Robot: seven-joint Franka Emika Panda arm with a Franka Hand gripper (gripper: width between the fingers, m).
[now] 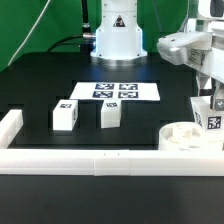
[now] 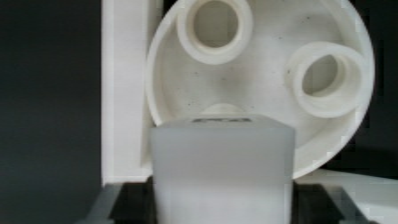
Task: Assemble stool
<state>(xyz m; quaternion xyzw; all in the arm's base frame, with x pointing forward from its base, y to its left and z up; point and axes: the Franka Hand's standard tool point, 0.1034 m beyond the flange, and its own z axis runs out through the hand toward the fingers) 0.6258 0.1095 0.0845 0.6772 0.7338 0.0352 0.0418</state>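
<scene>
In the exterior view the round white seat (image 1: 185,134) lies on the black table at the exterior view's right, near the front rail. My gripper (image 1: 207,103) hangs just above its far right rim, shut on a white tagged leg (image 1: 212,120) that stands upright over the disc. The wrist view shows this leg (image 2: 219,160) gripped between the dark fingers (image 2: 134,205), with my gripper (image 2: 219,203) above the seat (image 2: 178,95). Two raised socket holes (image 2: 217,28) (image 2: 326,78) lie beyond the leg. Two more legs (image 1: 66,115) (image 1: 110,113) sit loose on the table.
The marker board (image 1: 115,91) lies flat at mid table behind the loose legs. A long white border rail (image 1: 100,160) runs along the front edge and turns up the exterior view's left side (image 1: 10,125). The arm's base (image 1: 117,35) stands at the back.
</scene>
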